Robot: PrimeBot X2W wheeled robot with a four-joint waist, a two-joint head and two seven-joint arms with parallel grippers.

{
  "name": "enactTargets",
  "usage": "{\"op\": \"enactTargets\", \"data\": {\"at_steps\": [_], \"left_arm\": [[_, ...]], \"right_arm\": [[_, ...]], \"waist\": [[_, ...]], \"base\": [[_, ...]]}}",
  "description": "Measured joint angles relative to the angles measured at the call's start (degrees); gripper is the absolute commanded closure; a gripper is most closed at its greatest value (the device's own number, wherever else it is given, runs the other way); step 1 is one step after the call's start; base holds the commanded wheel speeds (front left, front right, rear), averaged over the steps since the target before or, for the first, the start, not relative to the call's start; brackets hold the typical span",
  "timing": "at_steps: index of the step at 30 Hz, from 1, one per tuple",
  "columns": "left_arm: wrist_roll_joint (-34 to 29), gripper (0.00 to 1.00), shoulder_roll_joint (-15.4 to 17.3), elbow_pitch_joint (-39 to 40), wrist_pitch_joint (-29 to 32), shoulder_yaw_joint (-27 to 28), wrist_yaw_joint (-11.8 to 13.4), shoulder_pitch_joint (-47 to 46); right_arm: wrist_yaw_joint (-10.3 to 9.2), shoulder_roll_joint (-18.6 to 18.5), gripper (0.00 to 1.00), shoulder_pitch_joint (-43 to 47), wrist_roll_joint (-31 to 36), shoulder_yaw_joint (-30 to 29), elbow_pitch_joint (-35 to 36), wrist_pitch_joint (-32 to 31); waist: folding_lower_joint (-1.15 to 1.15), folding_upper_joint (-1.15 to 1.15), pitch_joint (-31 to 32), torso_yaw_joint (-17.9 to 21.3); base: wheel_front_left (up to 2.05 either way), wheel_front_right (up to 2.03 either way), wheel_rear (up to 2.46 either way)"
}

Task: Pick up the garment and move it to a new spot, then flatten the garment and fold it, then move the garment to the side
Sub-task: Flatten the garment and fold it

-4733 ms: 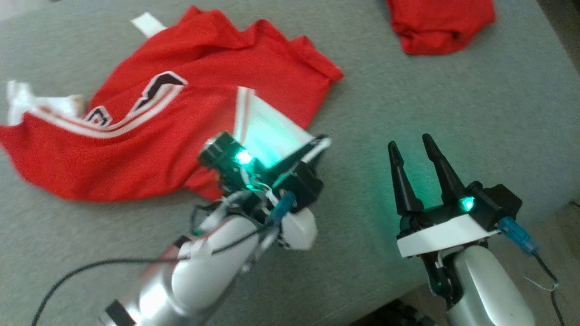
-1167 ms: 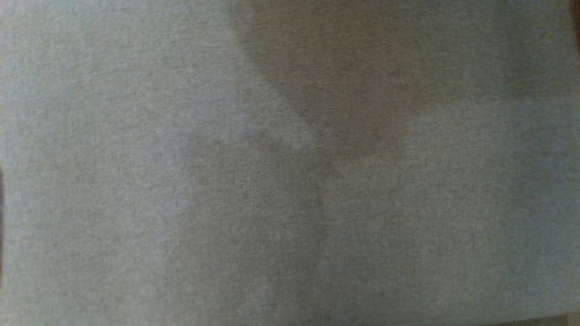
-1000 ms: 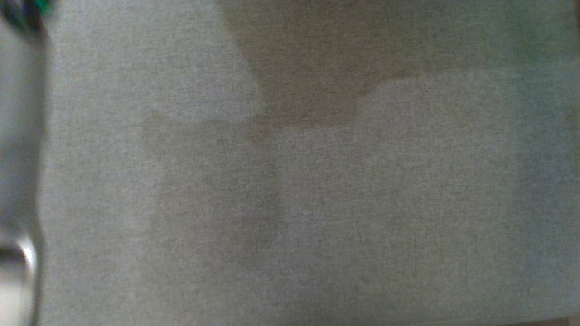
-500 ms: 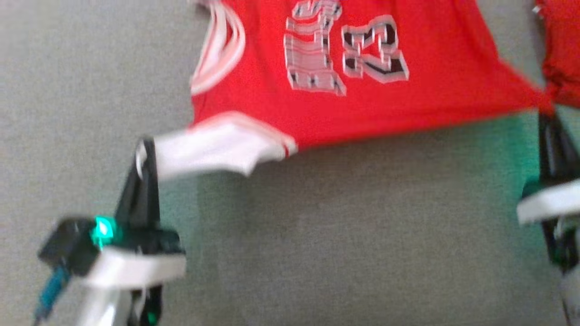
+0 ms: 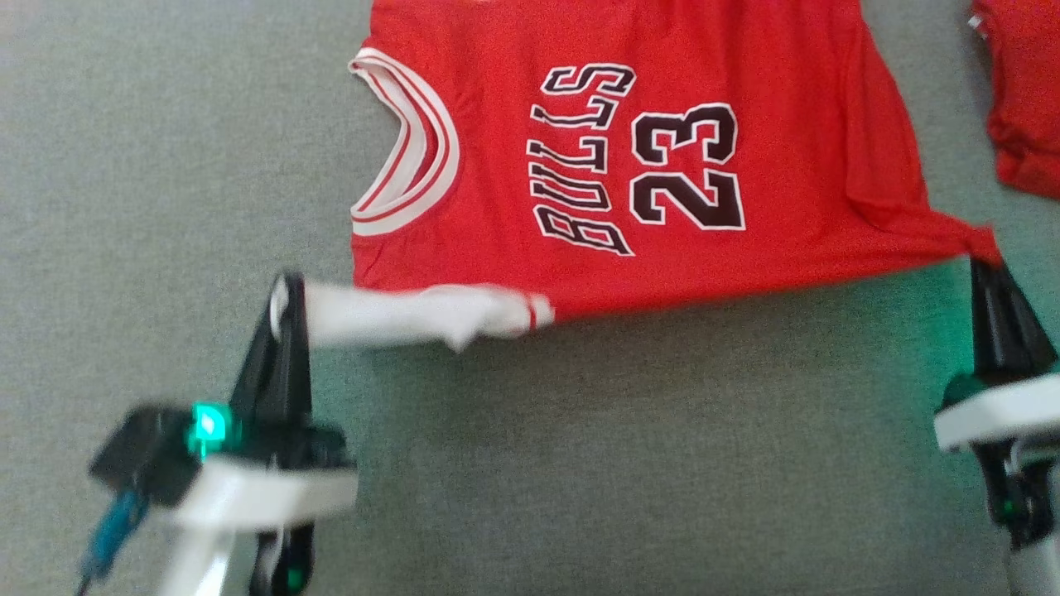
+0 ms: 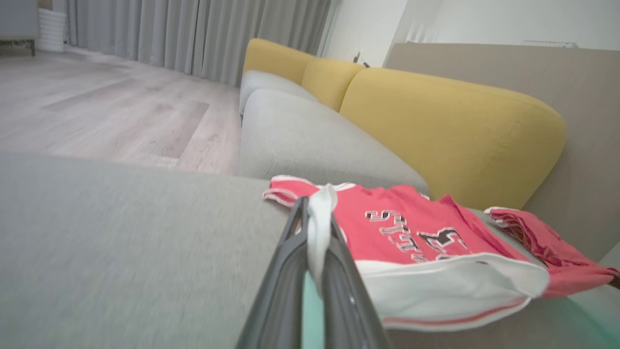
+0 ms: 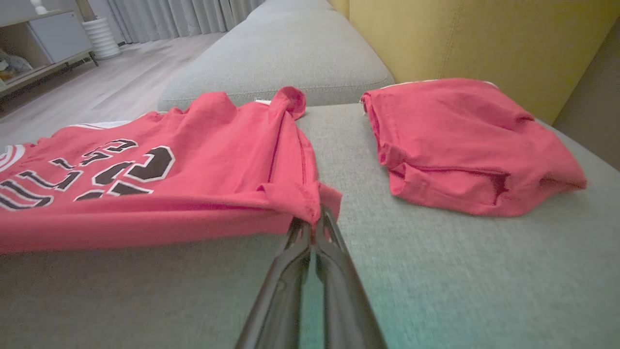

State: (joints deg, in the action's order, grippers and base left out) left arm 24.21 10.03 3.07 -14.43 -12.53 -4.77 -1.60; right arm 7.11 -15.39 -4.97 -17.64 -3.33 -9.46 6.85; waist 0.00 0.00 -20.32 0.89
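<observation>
— What is the left end effector (image 5: 286, 288) looking like?
— Long dark fingers (image 5: 269, 372) are tapering to points above a black housing, where a green light (image 5: 207, 424) is glowing. A white band (image 5: 265, 497) is wrapping the wrist, and a blue plug (image 5: 112, 530) is sticking out beside it.
— And the right end effector (image 5: 987, 271)?
— It is showing the same dark fingers and white band, with a small green glow underneath.

Bare cushion (image 5: 580, 463) before jersey (image 5: 795, 99); red pile (image 5: 1023, 99) at right.
</observation>
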Motion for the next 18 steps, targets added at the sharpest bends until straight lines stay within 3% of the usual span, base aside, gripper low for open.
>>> {"op": "enactTargets", "data": {"at_steps": [12,13,14,15,16,18], "left_arm": [[1.20,1.00,-0.37,-16.64,2.24,-3.61,-2.12,-30.27],[1.20,0.89,-0.37,-17.81,2.11,-4.08,-2.32,-31.75],[1.20,0.56,-0.36,-18.91,1.71,-4.46,-2.32,-33.06],[1.18,0.01,-0.29,-19.92,1.53,-5.00,-2.32,-34.18],[1.15,0.00,-0.22,-20.72,1.10,-5.37,-2.36,-35.00],[0.98,0.00,-0.19,-21.83,0.37,-5.50,-2.36,-35.93]], "right_arm": [[0.00,0.12,1.00,-18.43,0.79,1.48,-8.10,-4.90],[0.00,0.12,0.86,-19.42,0.94,1.86,-8.40,-4.87],[0.00,0.12,0.68,-20.36,1.00,2.43,-8.62,-4.83],[0.00,0.13,0.53,-21.12,0.97,2.96,-8.76,-4.41],[0.00,0.18,0.00,-21.73,0.70,3.39,-8.78,-3.56],[0.00,0.16,0.00,-22.54,0.38,4.12,-8.67,-0.93]], "waist": [[0.02,0.00,-6.63,-0.26],[0.02,0.00,-7.06,-0.25],[0.02,0.00,-7.45,-0.24],[0.02,-0.01,-7.75,-0.22],[0.02,0.00,-7.96,-0.20],[0.02,-0.01,-8.11,-0.22]], "base": [[0.00,0.00,0.00],[0.00,0.00,0.00],[0.00,0.00,0.00],[0.00,0.00,0.00],[0.00,0.00,0.00],[0.00,0.00,0.00]]}}
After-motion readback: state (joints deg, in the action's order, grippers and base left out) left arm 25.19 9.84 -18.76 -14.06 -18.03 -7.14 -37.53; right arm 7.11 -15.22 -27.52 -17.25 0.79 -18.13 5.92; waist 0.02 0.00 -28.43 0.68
